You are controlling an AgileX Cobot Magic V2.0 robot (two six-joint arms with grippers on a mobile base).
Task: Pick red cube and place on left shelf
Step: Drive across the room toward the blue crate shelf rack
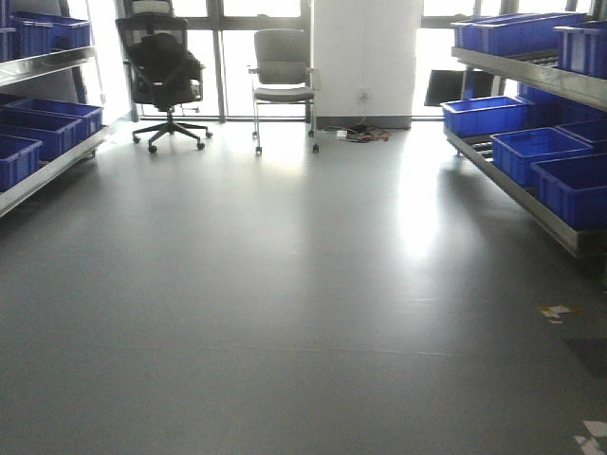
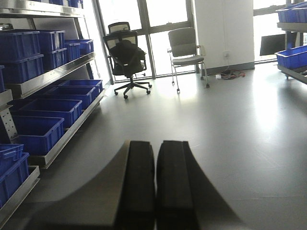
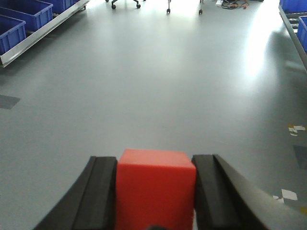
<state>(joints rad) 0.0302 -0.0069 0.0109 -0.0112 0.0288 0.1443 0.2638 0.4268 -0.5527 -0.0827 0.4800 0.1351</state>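
Note:
The red cube (image 3: 156, 189) sits between the black pads of my right gripper (image 3: 155, 165), which is shut on it above the grey floor. My left gripper (image 2: 156, 148) is slightly open and empty, its two black pads a narrow gap apart. The left shelf (image 2: 53, 76), a steel multi-tier rack holding blue crates, stands along the left in the left wrist view. It also shows at the left edge of the front view (image 1: 52, 62) and at the top left of the right wrist view (image 3: 43, 36). Neither gripper shows in the front view.
A second steel rack (image 1: 531, 71) with blue crates lines the right side. A black office chair (image 1: 166, 71) and a grey chair (image 1: 283, 71) stand by the far windows, with cables (image 1: 360, 133) on the floor. Tape marks (image 1: 558, 311) lie on the floor at right.

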